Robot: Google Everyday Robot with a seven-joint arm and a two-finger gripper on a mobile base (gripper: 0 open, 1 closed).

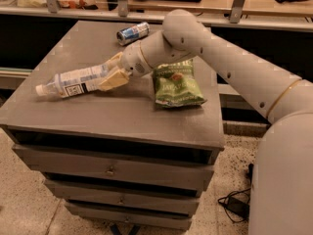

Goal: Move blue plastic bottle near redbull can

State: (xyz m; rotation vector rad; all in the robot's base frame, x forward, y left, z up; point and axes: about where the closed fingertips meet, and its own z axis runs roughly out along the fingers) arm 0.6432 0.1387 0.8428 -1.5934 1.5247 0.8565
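Cabinet top (117, 119): gripper (110, 72) low around bottle (73, 82)

Grey drawer cabinet (112, 116) on speckled floor (24, 199)

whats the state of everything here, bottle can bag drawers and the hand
blue plastic bottle: lying on its side, white cap on, cap end pointing left
redbull can: lying on its side at the back of the table top, apart from the bottle
green chip bag: lying flat, front up
drawers: shut
hand: low over the table top, at the bottle's base end
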